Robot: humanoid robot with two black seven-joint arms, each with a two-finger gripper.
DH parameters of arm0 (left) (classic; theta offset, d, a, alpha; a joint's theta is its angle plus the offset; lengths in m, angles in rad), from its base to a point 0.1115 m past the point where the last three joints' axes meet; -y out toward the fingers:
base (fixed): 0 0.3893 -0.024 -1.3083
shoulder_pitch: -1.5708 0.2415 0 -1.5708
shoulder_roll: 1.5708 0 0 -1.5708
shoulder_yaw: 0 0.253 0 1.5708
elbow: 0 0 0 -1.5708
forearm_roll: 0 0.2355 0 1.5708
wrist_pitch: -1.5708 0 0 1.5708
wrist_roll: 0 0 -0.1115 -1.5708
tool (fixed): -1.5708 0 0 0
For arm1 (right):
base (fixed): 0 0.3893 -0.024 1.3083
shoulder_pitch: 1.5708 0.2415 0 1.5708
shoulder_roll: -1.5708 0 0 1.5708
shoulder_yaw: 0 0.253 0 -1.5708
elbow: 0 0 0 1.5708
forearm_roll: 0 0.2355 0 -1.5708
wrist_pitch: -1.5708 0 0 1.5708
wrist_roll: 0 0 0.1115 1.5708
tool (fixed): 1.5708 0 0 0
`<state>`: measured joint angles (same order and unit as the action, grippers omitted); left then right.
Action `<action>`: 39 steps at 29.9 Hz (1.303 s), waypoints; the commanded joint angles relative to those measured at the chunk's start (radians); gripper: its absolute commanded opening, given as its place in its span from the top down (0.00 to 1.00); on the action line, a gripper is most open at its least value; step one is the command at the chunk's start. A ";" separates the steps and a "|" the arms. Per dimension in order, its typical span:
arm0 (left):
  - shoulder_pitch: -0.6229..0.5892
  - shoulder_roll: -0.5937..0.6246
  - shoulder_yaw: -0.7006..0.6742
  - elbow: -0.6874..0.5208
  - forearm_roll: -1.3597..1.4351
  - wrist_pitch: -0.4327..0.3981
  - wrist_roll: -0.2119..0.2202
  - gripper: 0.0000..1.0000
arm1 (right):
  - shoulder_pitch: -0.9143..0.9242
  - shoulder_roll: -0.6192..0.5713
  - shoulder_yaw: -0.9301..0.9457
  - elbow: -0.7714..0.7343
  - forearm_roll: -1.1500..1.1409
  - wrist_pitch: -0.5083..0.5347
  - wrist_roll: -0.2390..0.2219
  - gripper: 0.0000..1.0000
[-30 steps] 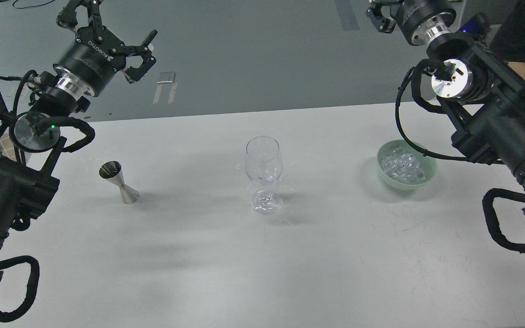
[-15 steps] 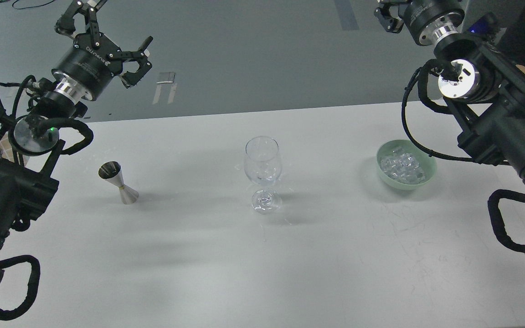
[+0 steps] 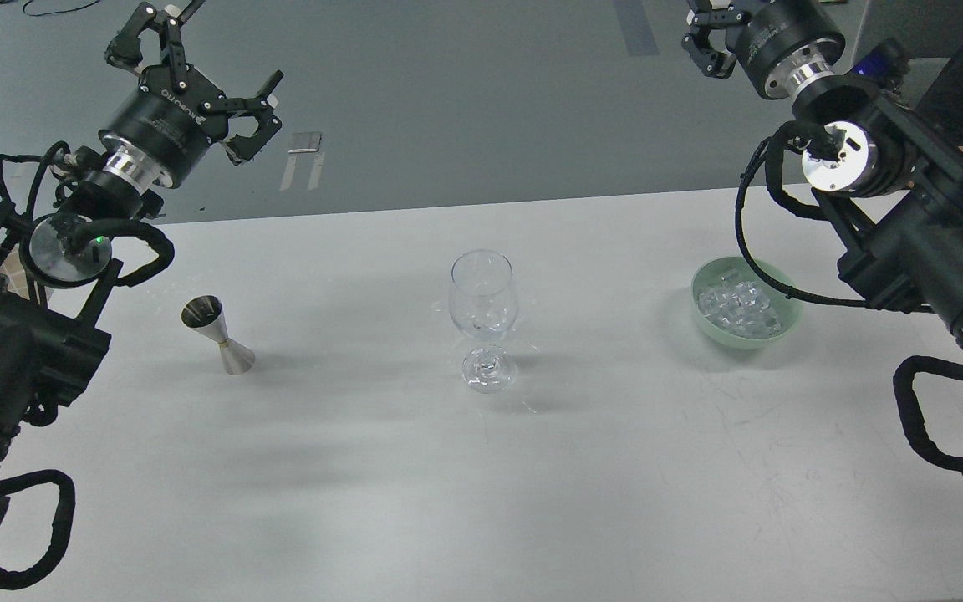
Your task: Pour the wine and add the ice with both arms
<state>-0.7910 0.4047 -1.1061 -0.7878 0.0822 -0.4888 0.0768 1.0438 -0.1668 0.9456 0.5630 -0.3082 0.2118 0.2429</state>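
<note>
White tabletop fills most of the frame under grey floor, and at upper left our left gripper hangs with fingers spread, empty, above the small steel hourglass-shaped jigger. At upper right our right gripper is cut by the frame edge, so we cannot tell its state. Below it, heaped clear ice cubes fill the pale green bowl, well apart from the empty clear wine glass at centre.

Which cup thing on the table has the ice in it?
The green bowl on the right holds the ice. The wine glass in the middle looks empty, and the little metal measuring cup on the left shows no ice.
</note>
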 commanded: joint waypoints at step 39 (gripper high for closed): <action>0.222 0.078 -0.150 -0.309 -0.024 0.147 0.112 0.02 | -0.007 -0.005 -0.057 0.064 -0.005 -0.012 -0.011 0.00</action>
<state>-0.5654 0.4789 -1.2691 -1.0979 0.0437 -0.3504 0.1867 1.0368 -0.1726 0.8882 0.6274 -0.3130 0.1994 0.2319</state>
